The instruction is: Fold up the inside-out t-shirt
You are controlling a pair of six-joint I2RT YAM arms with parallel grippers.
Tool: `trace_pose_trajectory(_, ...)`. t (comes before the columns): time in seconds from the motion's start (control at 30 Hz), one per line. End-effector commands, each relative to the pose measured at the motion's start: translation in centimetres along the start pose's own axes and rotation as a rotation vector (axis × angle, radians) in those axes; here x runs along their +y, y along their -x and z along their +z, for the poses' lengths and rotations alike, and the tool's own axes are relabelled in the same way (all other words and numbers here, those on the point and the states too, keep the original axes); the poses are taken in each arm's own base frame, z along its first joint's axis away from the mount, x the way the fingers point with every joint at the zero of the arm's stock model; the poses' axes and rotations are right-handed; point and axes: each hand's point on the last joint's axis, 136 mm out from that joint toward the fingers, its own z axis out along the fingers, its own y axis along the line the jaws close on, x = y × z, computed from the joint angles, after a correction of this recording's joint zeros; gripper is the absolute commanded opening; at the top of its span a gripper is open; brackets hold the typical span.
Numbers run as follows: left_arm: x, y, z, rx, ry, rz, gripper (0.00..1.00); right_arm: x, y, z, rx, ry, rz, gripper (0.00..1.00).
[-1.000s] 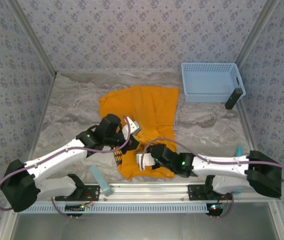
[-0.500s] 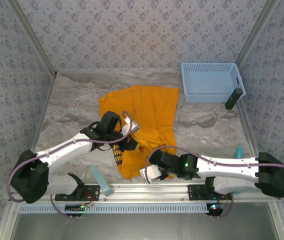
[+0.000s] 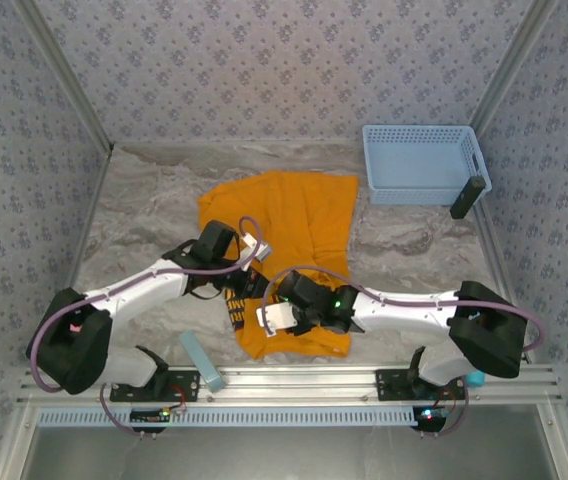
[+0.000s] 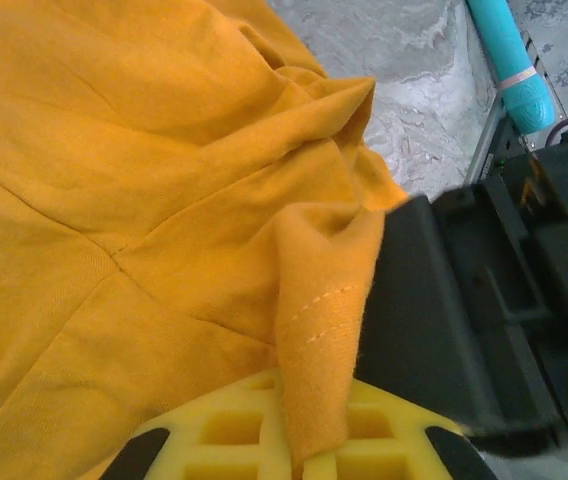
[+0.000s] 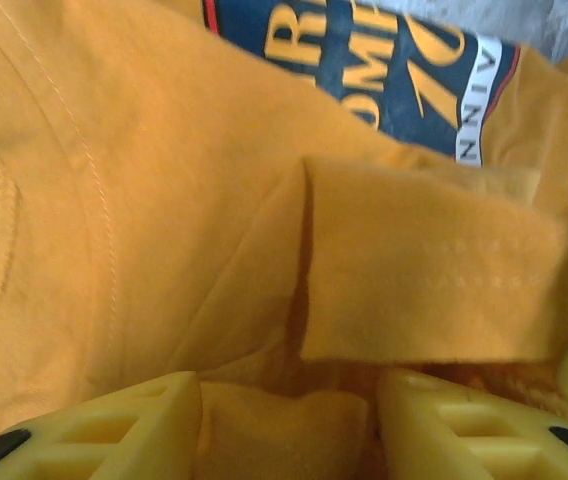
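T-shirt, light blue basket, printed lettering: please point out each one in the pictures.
t-shirt (image 3: 304, 215), top external view, flat far part of the cloth.
light blue basket (image 3: 416, 192), top external view, its near wall.
printed lettering (image 5: 364, 60), right wrist view, dark blue print patch.

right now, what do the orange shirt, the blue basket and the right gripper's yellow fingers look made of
T-shirt: soft matte knit, probably cotton; it creases and shows stitched hems.
Basket: light blue plastic, seemingly rigid, with lattice walls.
Right gripper fingers: yellow matte plastic or firm foam, unclear which, with a moulded open grid.
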Motion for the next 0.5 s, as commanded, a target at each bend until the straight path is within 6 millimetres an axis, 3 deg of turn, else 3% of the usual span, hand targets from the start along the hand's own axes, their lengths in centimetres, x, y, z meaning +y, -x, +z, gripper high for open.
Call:
trace_pose_trajectory(0.0, 0.4, 0.0, 0.3, 0.017, -0.030, -0.019, 0.10, 0.8, -1.3, 0.1, 0.039, 0.031, 0.029, 0.49)
trace_pose_trajectory(0.17, 2.1, -0.2, 1.0, 0.021, -0.019, -0.049, 0.15, 1.0, -2.1, 0.4, 0.062, 0.037, 0.047, 0.47)
trace_pose_trajectory(0.33, 3.0, 0.1, 0.9, 0.001, -0.018, -0.075, 0.23, 2.3, -2.6, 0.1, 0.089, 0.093, 0.018, 0.18)
trace_pose_trajectory(0.47, 3.6, 0.2, 0.5, -0.011, 0.008, -0.081, 0.27, 4.3, -0.9, -2.2, -0.014, 0.155, -0.037, 0.09)
